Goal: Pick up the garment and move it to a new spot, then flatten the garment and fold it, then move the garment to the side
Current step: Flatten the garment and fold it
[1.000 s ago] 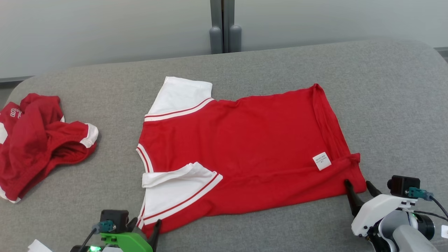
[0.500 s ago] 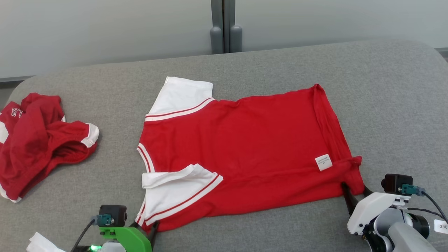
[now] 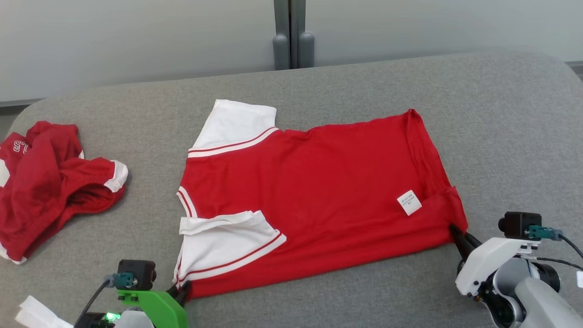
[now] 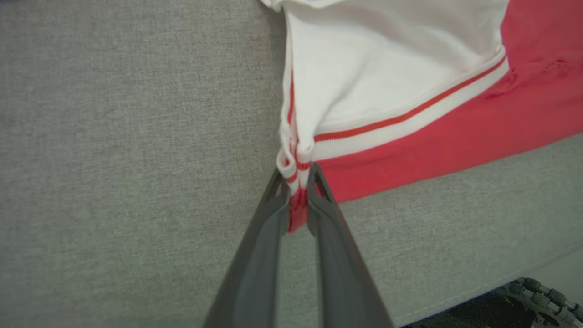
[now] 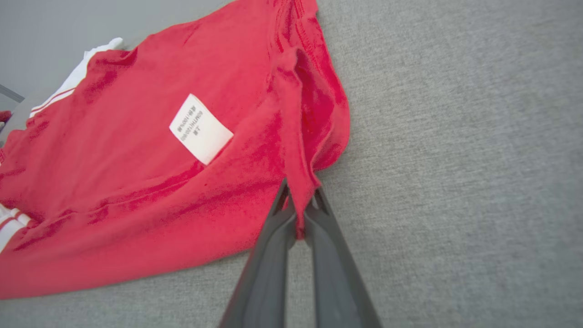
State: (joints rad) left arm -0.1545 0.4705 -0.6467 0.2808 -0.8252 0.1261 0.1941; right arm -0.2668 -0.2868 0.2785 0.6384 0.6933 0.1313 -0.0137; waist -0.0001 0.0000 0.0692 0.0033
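A red garment (image 3: 314, 191) with white sleeves lies spread flat on the grey cushion (image 3: 510, 136), a white care label (image 3: 409, 202) near its right hem. My left gripper (image 3: 181, 291) is shut on the garment's near left corner, by the striped white sleeve (image 4: 382, 86); the fabric is pinched between its fingers (image 4: 296, 182). My right gripper (image 3: 455, 231) is shut on the near right hem corner (image 5: 298, 200), the red cloth bunched between its two dark fingers.
A second red garment (image 3: 50, 182) lies crumpled at the cushion's left end. Two grey posts (image 3: 292, 48) stand behind the cushion against a pale wall. Bare grey cushion extends to the right and behind the flat garment.
Both grippers have closed on the garment's near corners. The near edge has been tugged: the right hem corner and label shifted left and up, the near sleeve slid left.
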